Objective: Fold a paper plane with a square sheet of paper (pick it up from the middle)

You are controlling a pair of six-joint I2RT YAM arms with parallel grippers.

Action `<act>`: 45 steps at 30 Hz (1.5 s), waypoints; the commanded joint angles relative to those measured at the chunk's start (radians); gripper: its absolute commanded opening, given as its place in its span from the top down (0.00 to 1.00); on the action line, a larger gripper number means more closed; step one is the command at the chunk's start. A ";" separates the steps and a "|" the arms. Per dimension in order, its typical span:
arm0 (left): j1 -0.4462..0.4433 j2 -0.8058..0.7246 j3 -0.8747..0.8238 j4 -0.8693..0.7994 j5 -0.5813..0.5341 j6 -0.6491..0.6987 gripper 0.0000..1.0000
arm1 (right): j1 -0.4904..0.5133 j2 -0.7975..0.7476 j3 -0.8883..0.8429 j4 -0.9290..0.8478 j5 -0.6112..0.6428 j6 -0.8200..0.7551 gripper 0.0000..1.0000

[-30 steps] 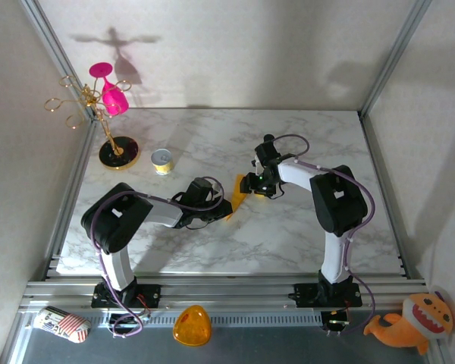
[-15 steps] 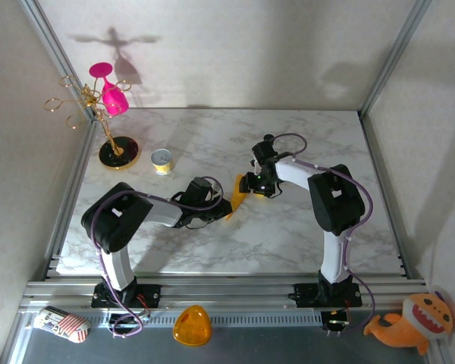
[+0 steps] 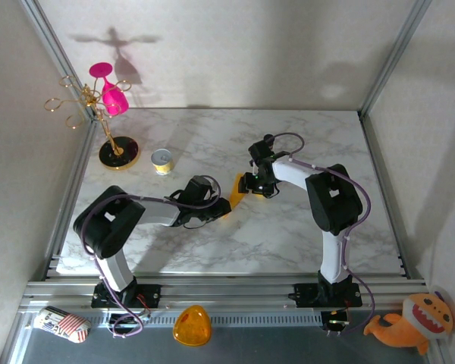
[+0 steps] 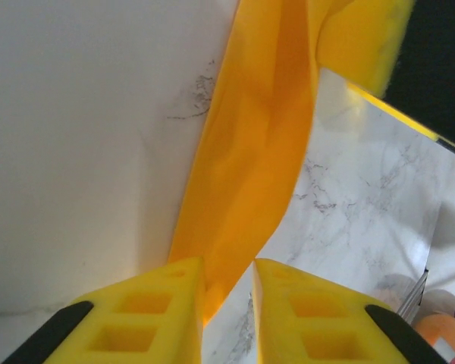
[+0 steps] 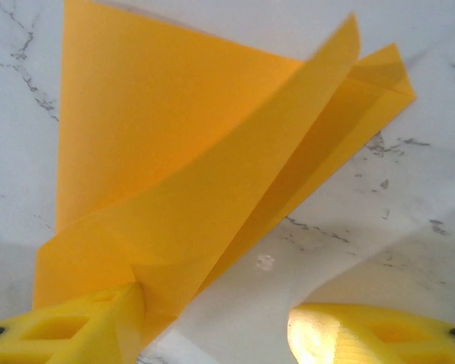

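the square sheet of paper [image 5: 167, 152], a creased orange-yellow wedge with layered flaps, sits near the middle of the marble table [image 3: 288, 144], between the two arms. the left end effector [image 4: 229, 277] stands narrow, with the wedge's tip in its gap and marble showing beside it; the paper's far end is cut off there. the right end effector [image 5: 212, 322] is wide, one finger against a corner. since a second ago the left arm's elbow has shifted outward.

Two robot arms [image 3: 129, 216], one folded paper [image 3: 237, 191], one tin [image 3: 161, 160], one plush toy [image 3: 409, 322]
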 commanded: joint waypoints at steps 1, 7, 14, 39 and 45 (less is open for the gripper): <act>0.007 -0.057 0.028 -0.074 -0.039 -0.011 0.75 | -0.035 0.254 -0.096 0.048 0.297 -0.012 0.38; 0.006 -0.102 0.044 -0.102 -0.067 -0.002 0.73 | -0.034 0.264 -0.087 0.047 0.291 -0.004 0.35; -0.024 -0.095 0.086 -0.114 -0.101 0.089 0.71 | -0.034 0.281 -0.077 0.043 0.270 0.004 0.31; -0.075 -0.089 0.092 -0.134 -0.225 0.348 0.70 | -0.033 0.301 -0.064 0.023 0.277 0.006 0.30; -0.080 -0.051 0.102 -0.151 -0.277 0.444 0.69 | -0.033 0.300 -0.062 0.022 0.276 0.005 0.30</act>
